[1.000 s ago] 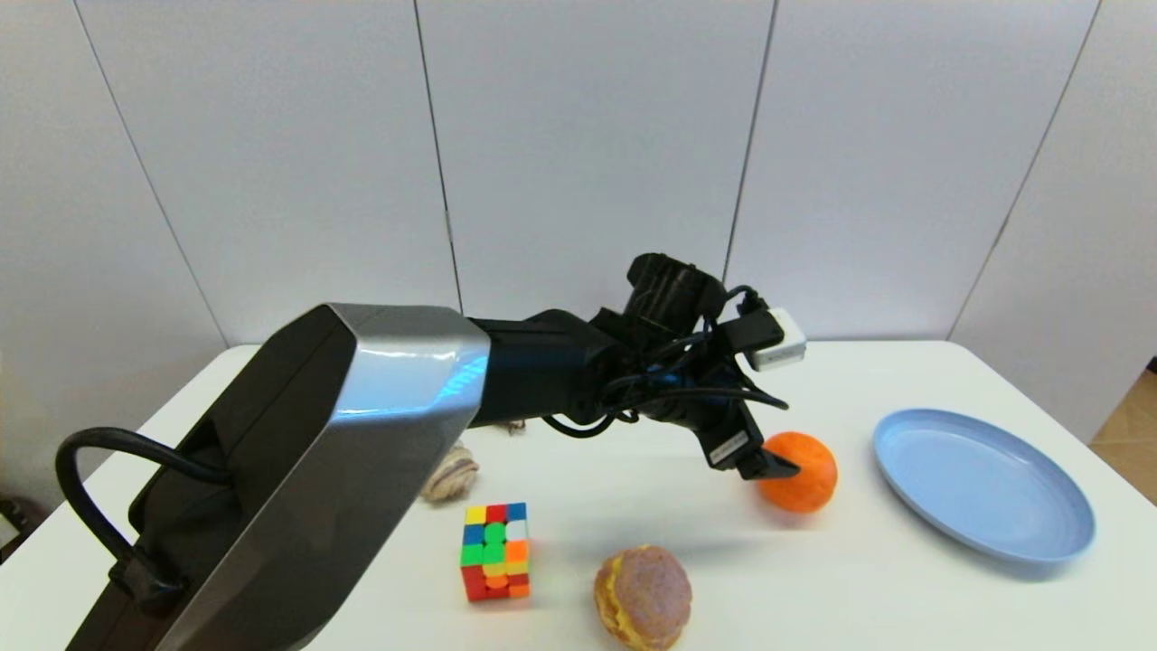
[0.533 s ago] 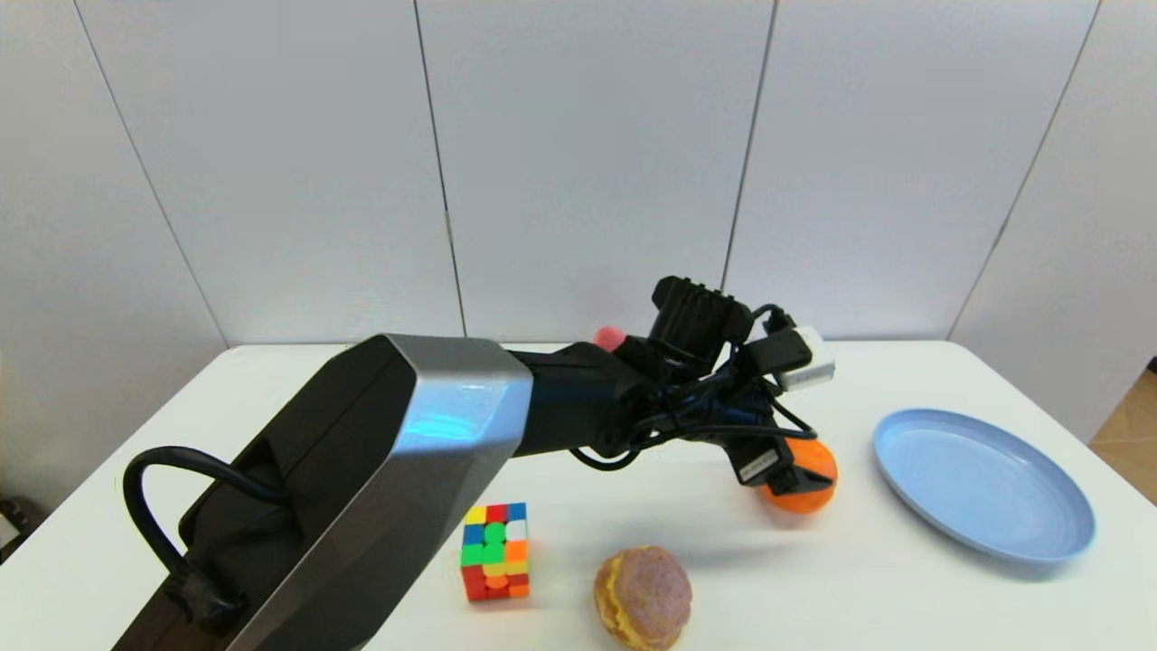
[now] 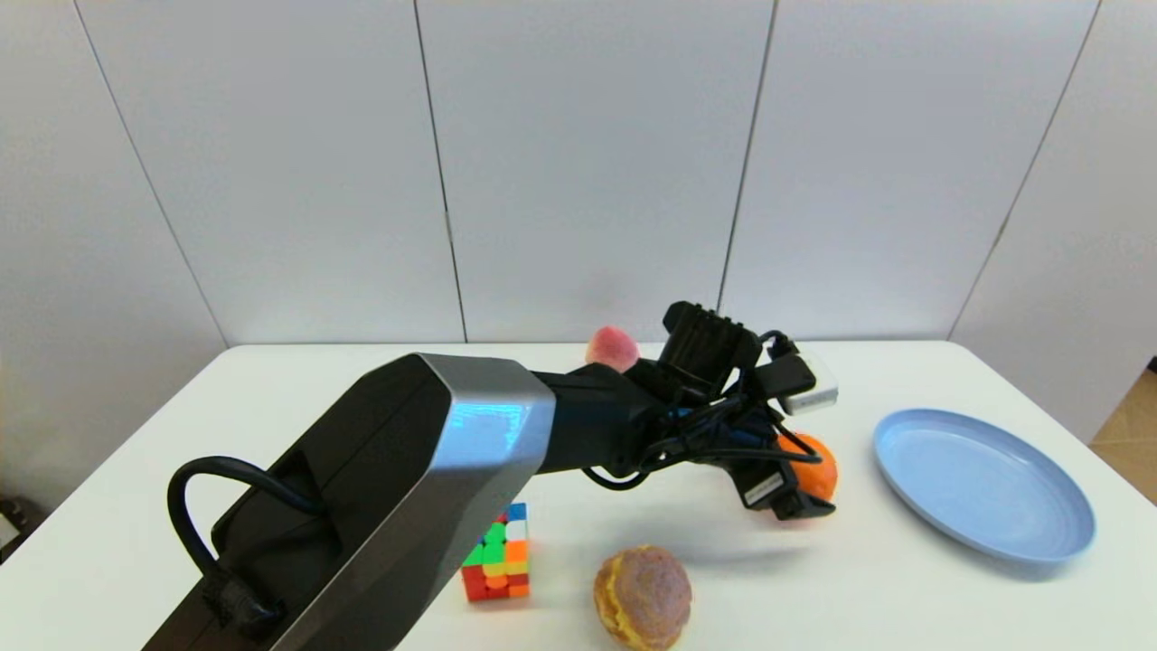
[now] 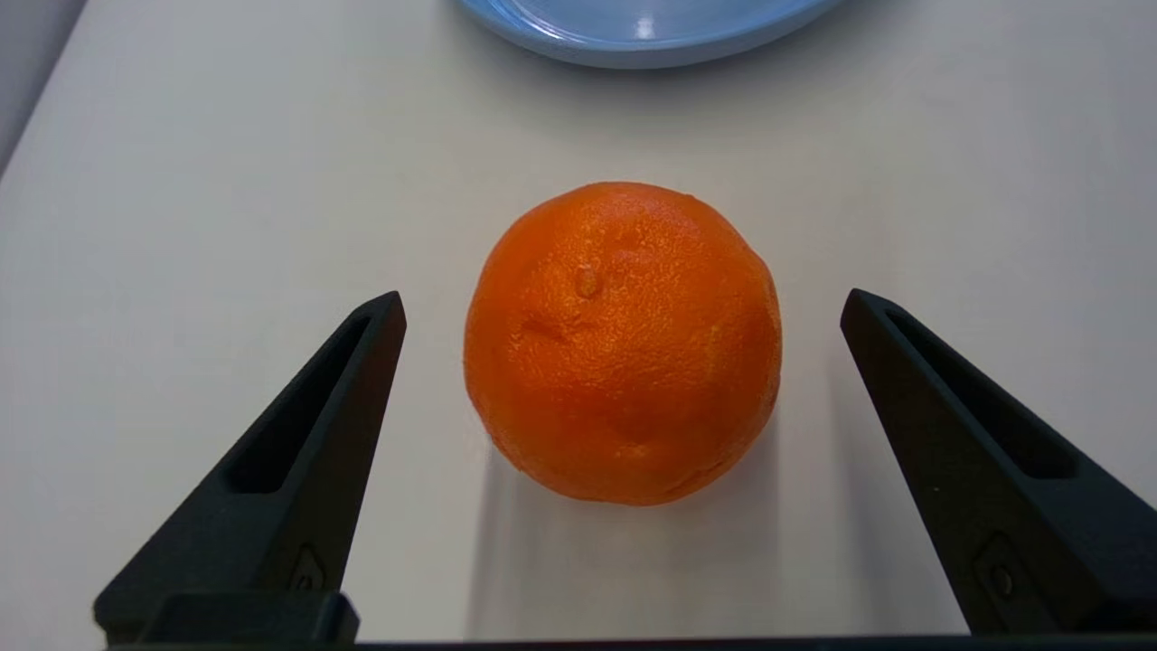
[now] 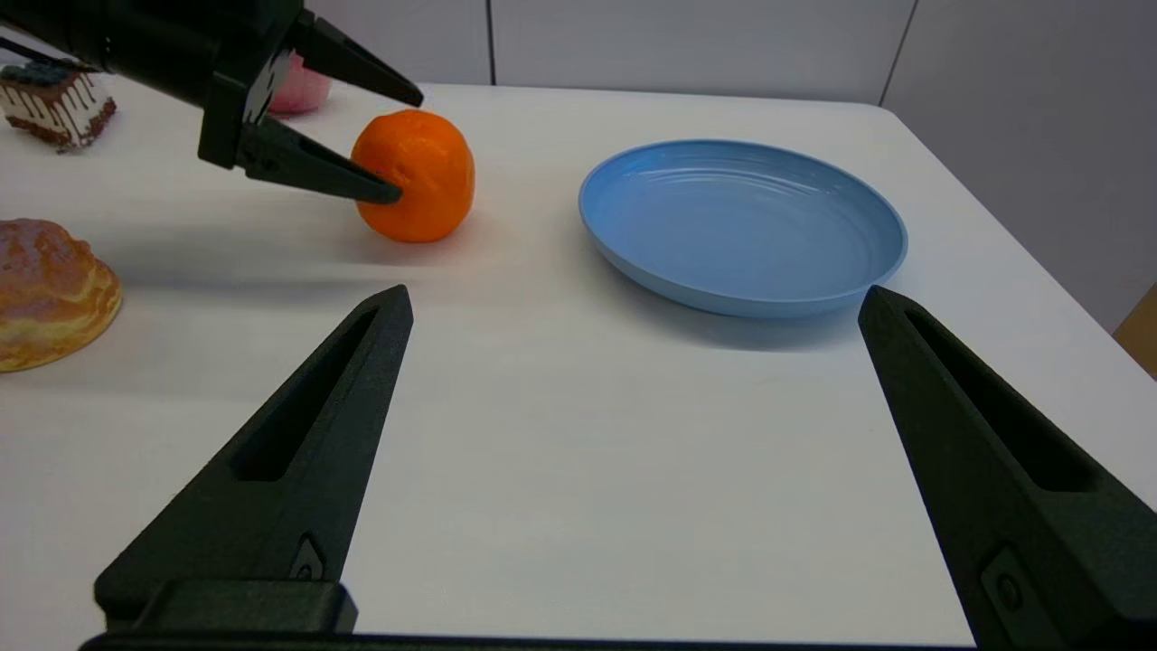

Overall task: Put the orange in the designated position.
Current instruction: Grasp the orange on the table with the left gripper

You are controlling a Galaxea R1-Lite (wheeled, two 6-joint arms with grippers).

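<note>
left gripper [image 4: 619, 307] spread wide, straddling orange [image 4: 622, 342], no contact | head view: orange half-hidden by arm

A robot's left arm [image 3: 434, 479] stretches across a white tabletop [image 3: 904, 597], its left pincer [image 3: 795, 493] lowered at an orange [image 3: 813, 466] and hiding much of the fruit. The pincer's fingers appear to sit either side of the orange, though cables and the wrist block a clear look. A light-blue plate [image 3: 983, 484] lies just right of the orange, apart from it. Nearer the camera rest a browned round bun [image 3: 643, 597] and a colourful puzzle cube [image 3: 497, 561], the cube partly behind the arm. A pink peach [image 3: 611, 348] peeks over the arm near the tabletop's far edge.
</note>
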